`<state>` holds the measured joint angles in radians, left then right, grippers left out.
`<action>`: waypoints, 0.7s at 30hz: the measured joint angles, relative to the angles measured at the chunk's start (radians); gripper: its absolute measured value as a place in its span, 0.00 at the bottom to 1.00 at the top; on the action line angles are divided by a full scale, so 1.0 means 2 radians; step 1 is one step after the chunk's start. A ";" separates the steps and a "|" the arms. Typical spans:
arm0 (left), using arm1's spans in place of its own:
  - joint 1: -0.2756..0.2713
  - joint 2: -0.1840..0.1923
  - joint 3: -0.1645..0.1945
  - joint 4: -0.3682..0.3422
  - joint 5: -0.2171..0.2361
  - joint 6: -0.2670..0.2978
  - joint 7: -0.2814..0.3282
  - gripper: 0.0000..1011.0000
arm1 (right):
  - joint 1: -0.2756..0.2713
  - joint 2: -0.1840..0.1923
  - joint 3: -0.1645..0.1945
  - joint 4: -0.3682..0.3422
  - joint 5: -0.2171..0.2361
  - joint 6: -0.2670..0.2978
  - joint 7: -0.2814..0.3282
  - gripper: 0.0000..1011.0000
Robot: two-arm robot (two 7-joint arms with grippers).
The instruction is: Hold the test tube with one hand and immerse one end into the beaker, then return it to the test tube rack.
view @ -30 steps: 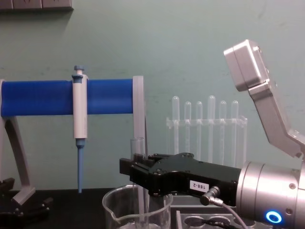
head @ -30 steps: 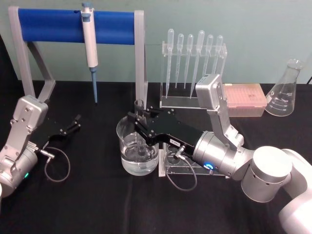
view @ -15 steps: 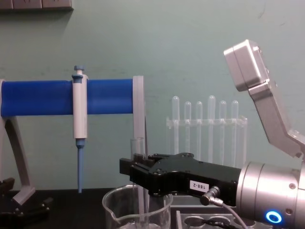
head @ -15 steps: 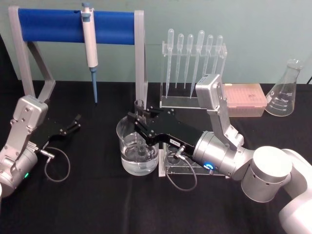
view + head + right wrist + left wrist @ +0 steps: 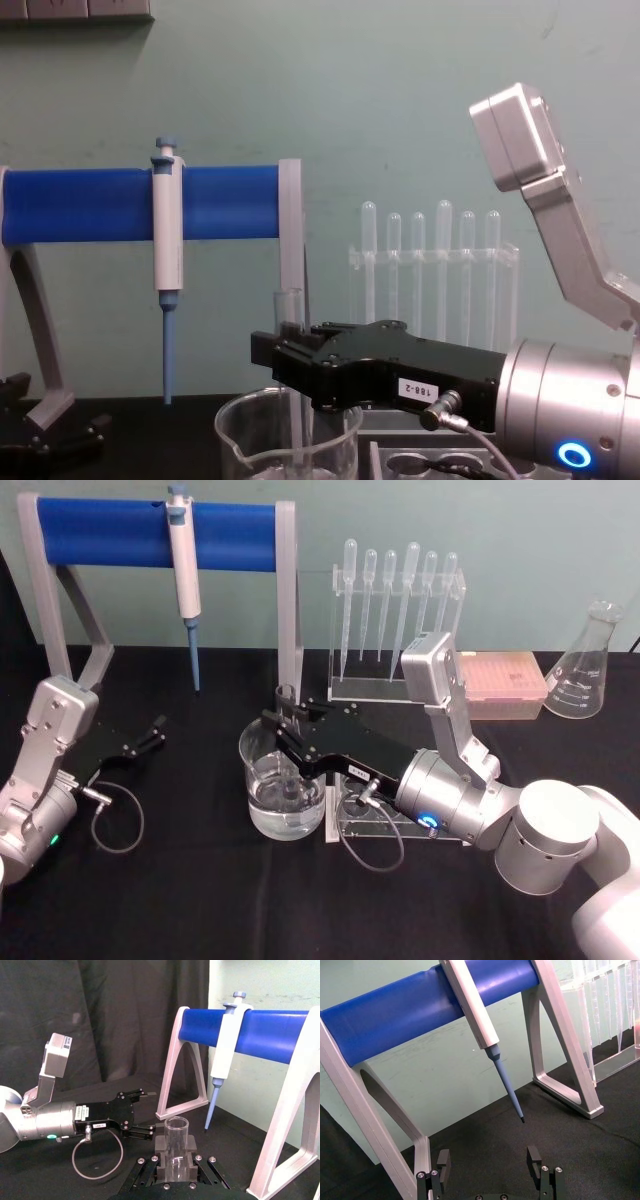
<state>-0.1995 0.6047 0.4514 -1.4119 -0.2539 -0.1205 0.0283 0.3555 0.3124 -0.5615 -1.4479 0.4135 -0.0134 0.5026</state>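
One sideways drift, we fear, could knock the test tube, clenched in the right gripper's fingers, against the beaker; left gripper idles, released.

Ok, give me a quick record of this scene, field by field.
Right pincer: shut on the test tube, over the beaker
Test tube: upright, lower end inside the beaker
Beaker: holds clear liquid, beside the rack
Left pincer: open, idle on the robot's left
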 joint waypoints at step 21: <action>0.000 0.000 0.000 0.000 0.000 0.000 0.000 0.99 | 0.000 0.000 0.000 0.000 0.000 0.000 0.000 0.22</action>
<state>-0.1995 0.6047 0.4514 -1.4120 -0.2539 -0.1205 0.0283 0.3555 0.3124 -0.5615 -1.4479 0.4135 -0.0134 0.5026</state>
